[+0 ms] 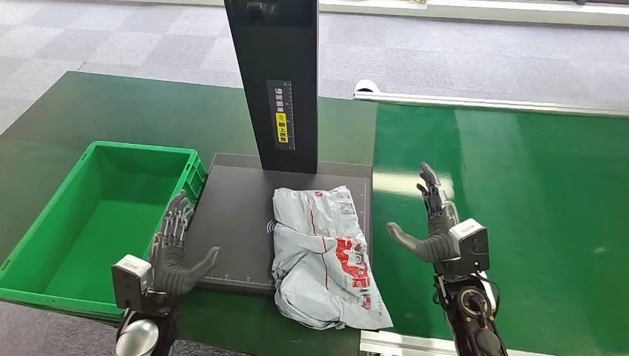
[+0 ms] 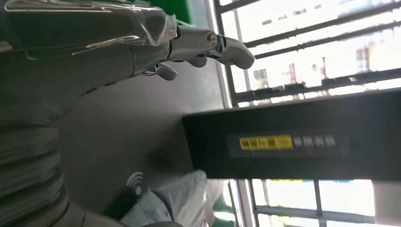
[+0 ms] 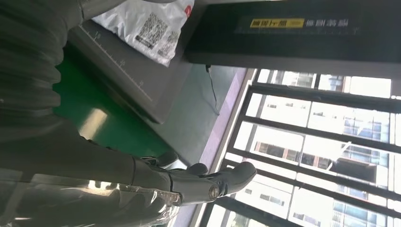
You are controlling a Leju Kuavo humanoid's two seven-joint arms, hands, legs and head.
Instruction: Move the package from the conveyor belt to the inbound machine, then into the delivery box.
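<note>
A parcel-sorting station in a logistics test hall — a glossy green conveyor belt (image 1: 519,208), a black scanning machine (image 1: 237,215) with ruled platform and upright post, a green plastic crate (image 1: 52,245), grey carpet tiles, tall barred windows (image 3: 321,156).

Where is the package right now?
In the head view the package lies on the dark machine platform, on its right part with its near end overhanging the front edge, between the left hand and right hand.

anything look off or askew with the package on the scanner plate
Yes: the crumpled package lies skewed on the dark plate of the inbound machine, its near end hanging past the plate's front edge. Both hands hover open, touching nothing.
</note>
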